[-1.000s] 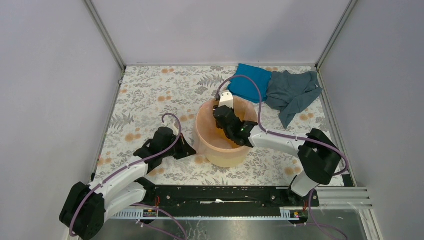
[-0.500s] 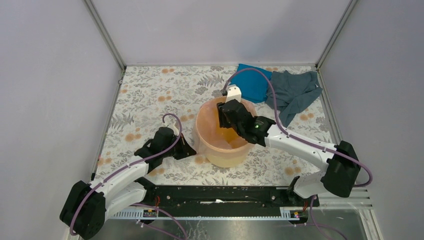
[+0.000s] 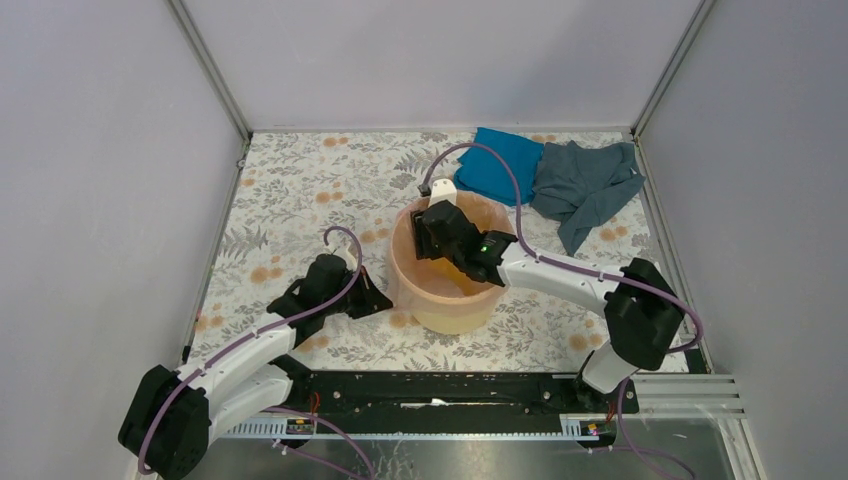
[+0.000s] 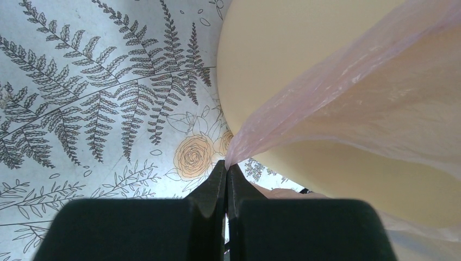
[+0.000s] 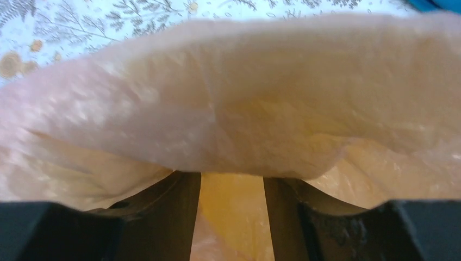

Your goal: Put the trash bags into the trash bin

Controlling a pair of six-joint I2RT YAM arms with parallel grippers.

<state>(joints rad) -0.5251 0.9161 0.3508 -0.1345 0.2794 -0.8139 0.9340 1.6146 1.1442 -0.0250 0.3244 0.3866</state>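
lining step: pale-pink trash bag (image 5: 228, 125) draped in yellow-orange bucket (image 3: 450, 310), frame centre. left gripper (image 4: 226, 169) pinching bag film outside rim; right gripper (image 5: 232, 187) spread inside. next: push film down gently.

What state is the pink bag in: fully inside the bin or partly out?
Partly out. The bag lines the bin, but its film drapes down the outer wall, where the left gripper is shut on it.
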